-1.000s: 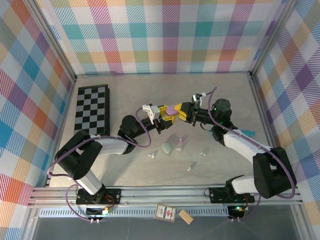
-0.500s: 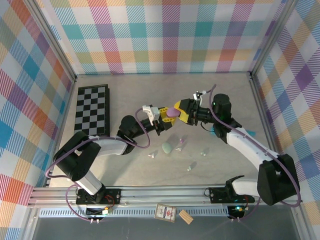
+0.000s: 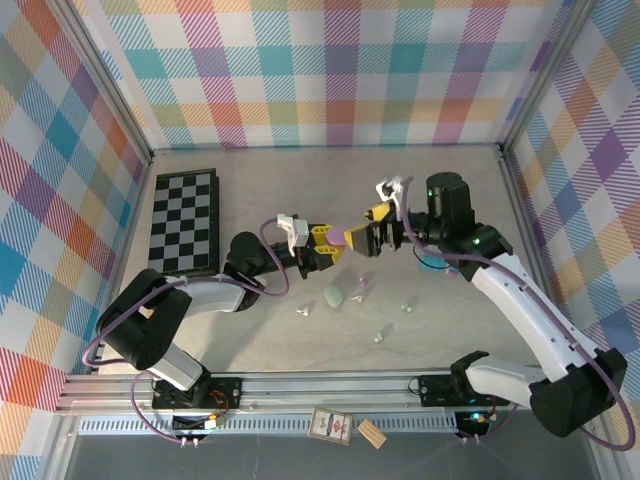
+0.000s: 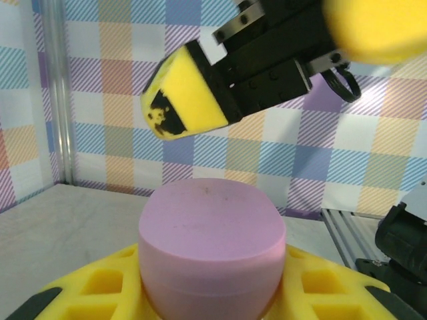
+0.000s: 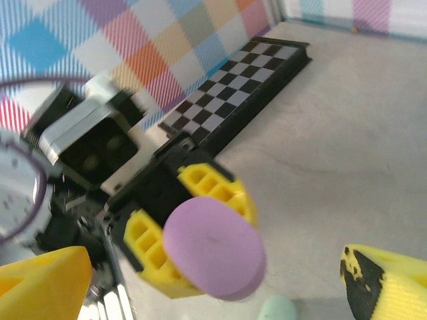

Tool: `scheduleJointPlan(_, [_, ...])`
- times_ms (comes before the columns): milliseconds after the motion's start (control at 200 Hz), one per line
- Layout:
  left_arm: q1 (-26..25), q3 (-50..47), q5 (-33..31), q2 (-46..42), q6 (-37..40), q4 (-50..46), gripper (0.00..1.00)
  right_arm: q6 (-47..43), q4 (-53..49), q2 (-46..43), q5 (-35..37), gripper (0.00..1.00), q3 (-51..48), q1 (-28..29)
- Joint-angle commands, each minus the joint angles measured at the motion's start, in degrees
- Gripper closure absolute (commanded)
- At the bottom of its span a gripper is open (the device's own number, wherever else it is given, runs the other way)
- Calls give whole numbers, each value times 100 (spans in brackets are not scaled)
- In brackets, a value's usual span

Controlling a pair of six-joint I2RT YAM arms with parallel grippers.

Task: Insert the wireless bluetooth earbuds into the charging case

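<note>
The left tool is clamped on a lilac pebble-shaped plastic charging case, holding it clear of the pale grey worktop above the middle of the scene. In the left wrist view the case sits upright between that tool's yellow ribbed fingers, its lid closed. The right tool faces it from the right with its jaws spread wide. In the right wrist view its yellow fingertips stand well apart on either side of the case, touching nothing. The tiny glossy whitish earbuds lie loose on the worktop below both tools, none of them in a case. One rests just left of a pale mint pebble-shaped case and another lies further right. A black-and-white chequered board lies flat at the far left, well apart from everything else.
</note>
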Motion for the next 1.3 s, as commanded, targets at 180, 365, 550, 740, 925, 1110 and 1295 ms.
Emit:
scheduleJointPlan(180, [55,-56,416,-298,-194,168,69,-2002,-234,174,656,3,57,476])
scheduleJointPlan(365, [55,-71,479,-379,-200,72,69,-1891,-59,303,1222,3,77,495])
scheduleJointPlan(550, [55,-131,504,-401,-213,106,69,-1673,240,188,1551,3,9,494])
scheduleJointPlan(740, [55,-176,520,-434,-205,141,69,-1384,524,58,1975,3,-63,491])
scheduleJointPlan(925, [55,-192,521,-420,-186,146,69,-1046,686,26,2125,3,-31,495])
scheduleJointPlan(1110, [55,-234,491,-441,-161,141,69,-799,551,50,2262,3,134,495])
scheduleJointPlan(1295, [70,-273,423,-402,-98,148,68,-765,668,-287,1362,2,-90,497])
